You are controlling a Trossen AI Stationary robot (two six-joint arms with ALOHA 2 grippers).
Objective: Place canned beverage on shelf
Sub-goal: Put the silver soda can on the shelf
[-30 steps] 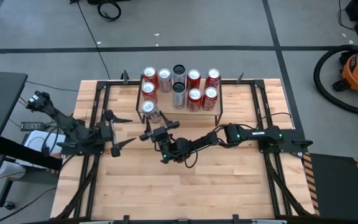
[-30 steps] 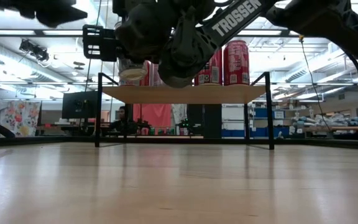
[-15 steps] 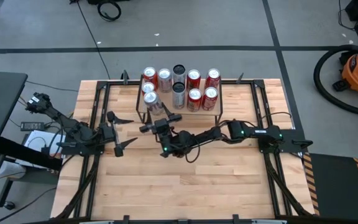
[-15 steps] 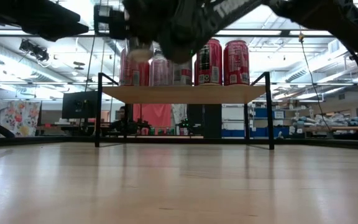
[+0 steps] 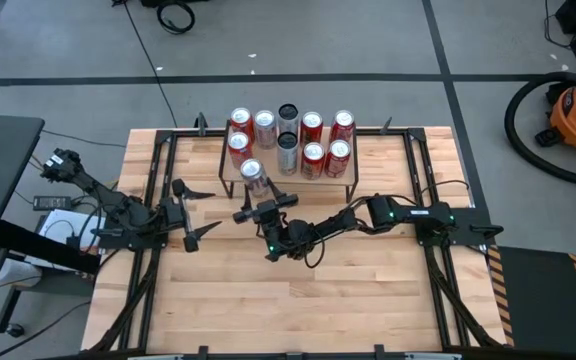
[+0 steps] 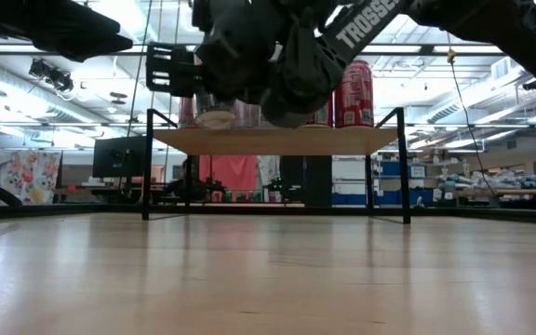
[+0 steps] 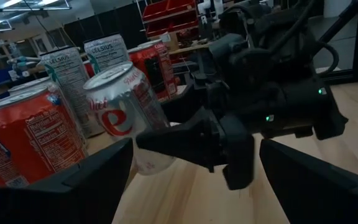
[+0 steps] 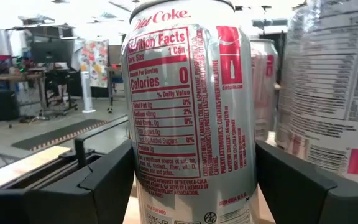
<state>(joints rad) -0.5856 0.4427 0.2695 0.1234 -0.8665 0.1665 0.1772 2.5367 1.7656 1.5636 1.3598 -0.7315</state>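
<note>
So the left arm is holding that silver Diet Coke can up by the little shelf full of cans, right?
Not the left arm. The right gripper holds the Diet Coke can, as the high view shows, at the near left edge of the shelf. The left gripper waits open beside it, holding nothing.

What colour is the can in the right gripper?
Silver with red lettering; the can shows best in the right wrist view, between the right gripper fingers.

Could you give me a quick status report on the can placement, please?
Right gripper shut on Diet Coke can, at shelf front edge. Left gripper open, idle. Cans crowd the shelf.
</note>
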